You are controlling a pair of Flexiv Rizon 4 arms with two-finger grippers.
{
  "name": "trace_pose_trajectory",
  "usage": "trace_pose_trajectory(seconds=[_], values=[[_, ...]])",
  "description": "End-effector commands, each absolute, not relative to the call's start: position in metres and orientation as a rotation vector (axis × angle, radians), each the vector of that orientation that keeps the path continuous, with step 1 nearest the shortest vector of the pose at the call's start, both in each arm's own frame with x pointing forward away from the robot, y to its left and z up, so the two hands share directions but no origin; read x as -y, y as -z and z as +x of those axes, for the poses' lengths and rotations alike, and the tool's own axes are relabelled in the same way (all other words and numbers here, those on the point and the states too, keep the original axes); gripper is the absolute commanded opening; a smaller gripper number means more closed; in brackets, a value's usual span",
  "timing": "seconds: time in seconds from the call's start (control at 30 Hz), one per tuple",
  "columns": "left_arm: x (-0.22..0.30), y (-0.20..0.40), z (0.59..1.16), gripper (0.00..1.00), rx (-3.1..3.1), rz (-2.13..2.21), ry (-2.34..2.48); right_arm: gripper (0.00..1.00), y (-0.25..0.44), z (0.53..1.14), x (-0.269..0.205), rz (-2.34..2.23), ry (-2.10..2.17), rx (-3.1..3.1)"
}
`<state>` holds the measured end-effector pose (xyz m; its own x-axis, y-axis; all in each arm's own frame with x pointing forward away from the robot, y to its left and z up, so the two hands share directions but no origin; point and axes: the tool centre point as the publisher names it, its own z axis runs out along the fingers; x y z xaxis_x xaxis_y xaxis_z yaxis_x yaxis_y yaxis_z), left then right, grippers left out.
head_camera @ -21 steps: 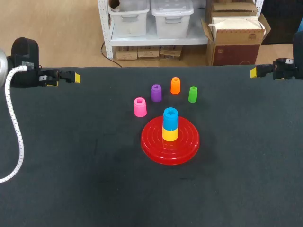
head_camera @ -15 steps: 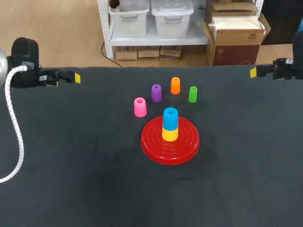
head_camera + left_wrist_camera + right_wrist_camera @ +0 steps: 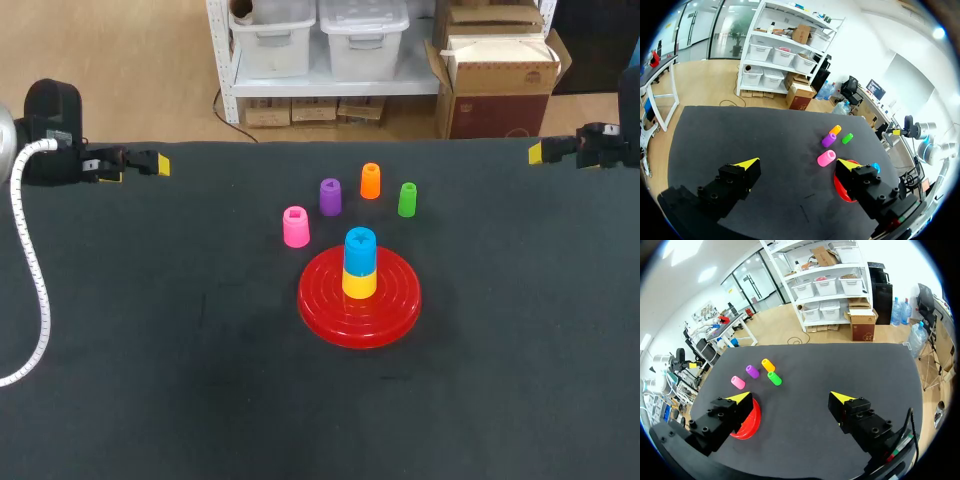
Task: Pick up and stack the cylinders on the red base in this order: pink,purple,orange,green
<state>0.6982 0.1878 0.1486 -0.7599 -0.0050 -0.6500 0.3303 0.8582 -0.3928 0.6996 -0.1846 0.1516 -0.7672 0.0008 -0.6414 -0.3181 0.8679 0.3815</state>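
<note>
The red base [image 3: 359, 297] lies near the table's middle, with a yellow cylinder [image 3: 359, 282] and a blue cylinder [image 3: 360, 247] stacked on its peg. Behind it stand the pink cylinder [image 3: 296, 227], purple cylinder [image 3: 330, 197], orange cylinder [image 3: 370, 181] and green cylinder [image 3: 407, 199]. My left gripper [image 3: 145, 164] hovers open at the far left edge. My right gripper [image 3: 540, 152] hovers open at the far right edge. In the left wrist view the open gripper [image 3: 797, 162] faces the pink cylinder [image 3: 826, 158] and red base [image 3: 840, 187]. In the right wrist view the open gripper [image 3: 792, 396] has the green cylinder [image 3: 774, 378] ahead.
The black table [image 3: 180, 380] holds nothing else. A white cable [image 3: 28, 270] from my left arm hangs over the table's left side. Both grippers are far from the cylinders, with wide bare cloth between.
</note>
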Motion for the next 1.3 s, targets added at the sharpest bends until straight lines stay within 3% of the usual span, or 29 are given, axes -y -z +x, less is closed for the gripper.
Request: trace_pose_trajectory(seconds=[0.03, 0.53, 1.0, 1.3], values=[[-0.186, -0.150, 0.699, 1.00, -2.370, 0.231, 0.641, 1.00, -0.151, 0.700, 0.185, -0.231, -0.636, -2.374], [-0.186, -0.150, 0.699, 1.00, -2.370, 0.231, 0.641, 1.00, -0.151, 0.700, 0.185, -0.231, -0.636, -2.374], [-0.191, -0.142, 0.700, 1.00, -2.132, 0.962, 0.690, 1.00, -0.151, 0.700, 0.185, -0.231, -0.636, -2.374], [-0.171, -0.139, 0.684, 1.00, -2.109, 1.060, 0.677, 1.00, -0.151, 0.700, 0.185, -0.231, -0.636, -2.374]])
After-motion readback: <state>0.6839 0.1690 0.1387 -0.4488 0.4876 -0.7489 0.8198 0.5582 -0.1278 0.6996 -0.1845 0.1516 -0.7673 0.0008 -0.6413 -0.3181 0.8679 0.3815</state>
